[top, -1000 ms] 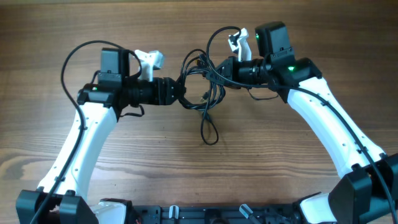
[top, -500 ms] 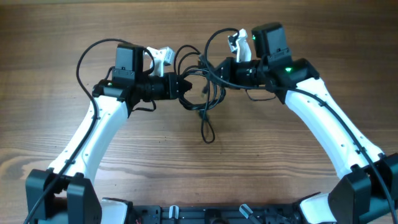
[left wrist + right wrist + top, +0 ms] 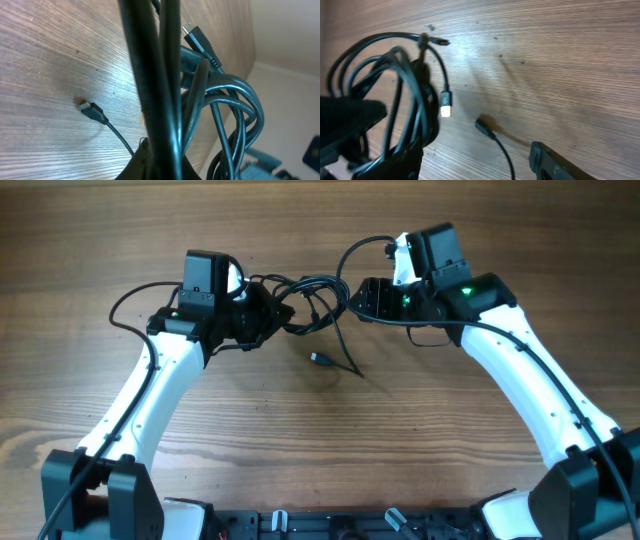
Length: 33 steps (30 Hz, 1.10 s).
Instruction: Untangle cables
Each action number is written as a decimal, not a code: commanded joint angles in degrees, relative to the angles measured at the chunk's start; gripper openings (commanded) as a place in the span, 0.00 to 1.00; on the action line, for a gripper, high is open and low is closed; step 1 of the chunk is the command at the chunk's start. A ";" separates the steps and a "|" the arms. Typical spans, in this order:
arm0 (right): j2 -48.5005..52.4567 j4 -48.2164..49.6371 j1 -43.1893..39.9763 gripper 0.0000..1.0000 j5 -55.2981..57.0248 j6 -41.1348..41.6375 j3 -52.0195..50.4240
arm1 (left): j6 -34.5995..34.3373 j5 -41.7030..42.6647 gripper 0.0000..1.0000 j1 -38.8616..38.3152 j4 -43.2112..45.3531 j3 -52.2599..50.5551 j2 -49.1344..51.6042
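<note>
Wood grain runs across the whole table (image 3: 200, 440). From overhead we see the cables (image 3: 305, 292) bunched in a dark knot near its far middle, between the two arms. The left gripper (image 3: 268, 315) is pushed into the left side of that knot, jaws closed down on the strands. The right gripper (image 3: 362, 298) sits just beside the knot's right edge, not touching it. One cord drops out of the bunch toward us and ends in a loose plug (image 3: 316, 358) lying flat on the wood, clear of both grippers.

From above, the right fingers merge into one dark mass, so we cannot read their spread there. Our right wrist view settles it. One finger (image 3: 552, 160) shows at lower right and the other at lower left, wide apart, with only bare wood and a thin cord between them and nothing gripped. That view also shows a silver-tipped plug (image 3: 446, 108) beside the loops, which we cannot pick out from above.

Our left wrist view is crossed in the middle and right by strands, so close that they blur, rising straight from the bottom edge where they hide the fingers. It adds a dark plug (image 3: 194, 37) jutting out near the top of the bundle. We cannot tell from any view how many separate cords make up the knot.
</note>
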 commanded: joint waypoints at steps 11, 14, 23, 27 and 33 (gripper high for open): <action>-6.32 0.52 2.38 0.57 -9.31 -12.87 3.23 | -29.24 -0.31 0.04 0.46 -0.35 -0.02 0.09; -4.83 0.52 4.17 0.57 -6.27 -14.19 3.23 | -34.27 2.62 0.04 0.46 -0.31 -0.02 0.09; -3.89 5.42 5.64 0.52 -6.73 9.64 3.23 | -54.99 10.84 0.04 0.46 -0.28 -0.02 0.09; -3.87 7.74 6.47 0.53 -8.00 13.49 3.23 | -58.84 12.87 0.04 0.46 -0.28 -0.02 0.09; -0.46 8.81 7.02 0.53 -7.78 15.04 3.23 | -60.50 16.52 0.04 0.46 -0.26 -0.02 0.09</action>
